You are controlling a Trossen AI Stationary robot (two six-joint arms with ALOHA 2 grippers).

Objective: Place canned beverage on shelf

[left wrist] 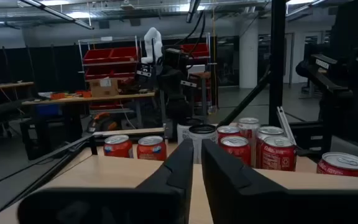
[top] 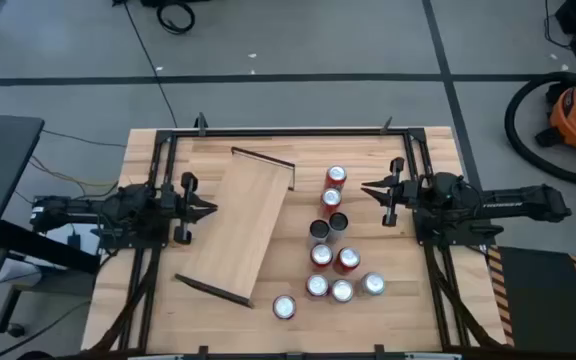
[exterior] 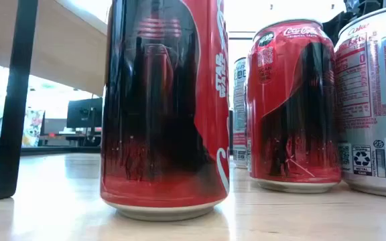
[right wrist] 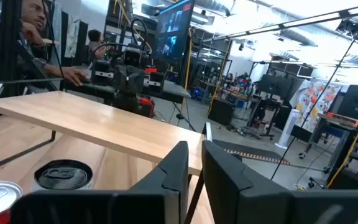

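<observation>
While both arms hang over opposite edges of the table, no can is held. The left gripper (top: 211,209) sits at the left of the high view with its fingers pressed together, its tip just at the edge of the shelf (top: 236,222). The right gripper (top: 366,188) sits at the right of that view, fingers likewise closed on nothing, pointing toward the cans.

The shelf is one long pale plank with a thin dark bar at each short end, lying askew at the centre-left of the high view, its upper end tilted toward the right. Nothing stands on it.

Ten cans (top: 332,240) show in the high view, all to the right of the shelf on the tabletop (top: 423,310). Two red-topped ones stand at the upper centre, two darker ones just below them, five cluster at the lower centre-right, and a single can (top: 285,307) stands apart at the bottom centre, near the shelf's lower end.

In the low view, a red and black can (exterior: 165,107) fills the middle, a second red one (exterior: 292,100) stands to its right, and a silver can (exterior: 377,100) is cut by the right edge.
</observation>
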